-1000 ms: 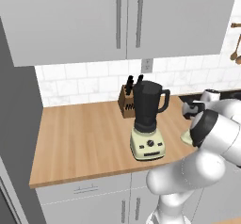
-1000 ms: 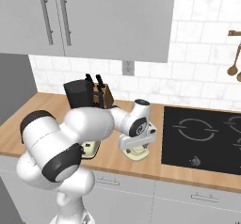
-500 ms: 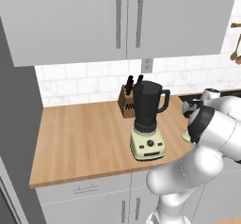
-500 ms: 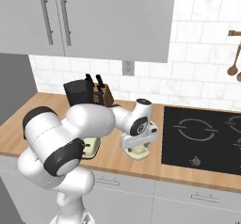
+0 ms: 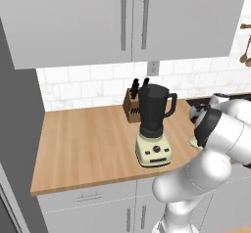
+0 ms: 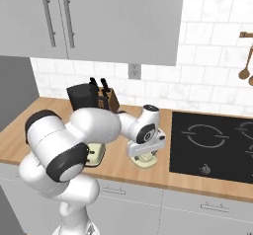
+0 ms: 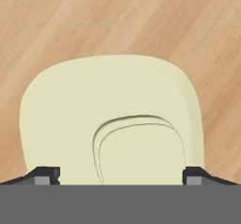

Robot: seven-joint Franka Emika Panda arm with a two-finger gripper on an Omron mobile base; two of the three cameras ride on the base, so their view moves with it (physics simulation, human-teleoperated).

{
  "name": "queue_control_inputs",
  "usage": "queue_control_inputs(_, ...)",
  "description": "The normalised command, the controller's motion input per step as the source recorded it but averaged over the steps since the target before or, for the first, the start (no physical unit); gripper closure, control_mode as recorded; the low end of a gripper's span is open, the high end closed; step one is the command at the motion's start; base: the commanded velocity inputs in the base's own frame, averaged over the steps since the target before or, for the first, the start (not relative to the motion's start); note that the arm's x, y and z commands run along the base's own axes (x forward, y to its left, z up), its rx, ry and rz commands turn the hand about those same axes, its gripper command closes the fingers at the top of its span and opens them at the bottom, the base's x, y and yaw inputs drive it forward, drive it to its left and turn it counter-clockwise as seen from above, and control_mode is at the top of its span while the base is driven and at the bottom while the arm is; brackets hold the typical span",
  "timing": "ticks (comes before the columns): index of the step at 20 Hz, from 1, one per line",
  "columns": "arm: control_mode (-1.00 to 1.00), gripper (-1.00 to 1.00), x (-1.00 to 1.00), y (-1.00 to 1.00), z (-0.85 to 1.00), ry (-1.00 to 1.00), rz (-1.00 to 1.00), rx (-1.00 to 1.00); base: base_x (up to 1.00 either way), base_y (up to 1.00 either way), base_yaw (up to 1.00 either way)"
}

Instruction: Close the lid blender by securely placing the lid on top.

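The lid (image 7: 113, 110), a pale cream-green disc with a raised central knob (image 7: 139, 150), lies flat on the wooden counter just right of the blender. My gripper (image 7: 121, 176) hangs right over it, open, with its dark fingertips (image 7: 47, 175) on either side of the knob. In the right base view the hand (image 6: 144, 147) covers most of the lid (image 6: 145, 162). An edge of the lid (image 5: 194, 142) peeks out beside my forearm in the left base view. The blender (image 5: 156, 112) stands with its dark jar on a cream base (image 5: 153, 151), mouth uncovered; the arm partly hides the blender (image 6: 83, 97) in the right base view.
A wooden knife block (image 5: 132, 104) stands against the tiled wall behind the blender. A black cooktop (image 6: 217, 145) lies to the right of the lid. Wall cabinets (image 5: 132, 21) hang above the counter, and wooden utensils (image 6: 244, 71) hang on the wall at right.
The hand has sunk a little closer to the lid. The lid and the blender have not moved.
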Motion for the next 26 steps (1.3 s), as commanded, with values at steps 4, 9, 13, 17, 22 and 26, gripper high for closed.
queue_control_inputs(4,-1.0,1.0,0.0,0.0,-0.3,0.0,0.0,0.0,0.0,0.0,0.0)
queue_control_inputs(9,-1.0,1.0,0.0,0.0,-0.05,0.0,0.0,0.0,0.0,0.0,0.0)
queue_control_inputs(13,-1.0,1.0,0.0,0.0,0.1,0.0,0.0,0.0,0.0,0.0,0.0)
queue_control_inputs(17,-1.0,1.0,0.0,0.0,0.53,-0.08,0.0,0.01,0.0,0.0,0.0)
queue_control_inputs(22,-1.0,1.0,-0.01,0.0,0.96,-0.22,0.0,0.05,0.0,0.0,0.0)
queue_control_inputs(26,-1.0,1.0,0.0,0.07,1.0,-0.24,0.0,0.0,0.0,0.0,0.0)
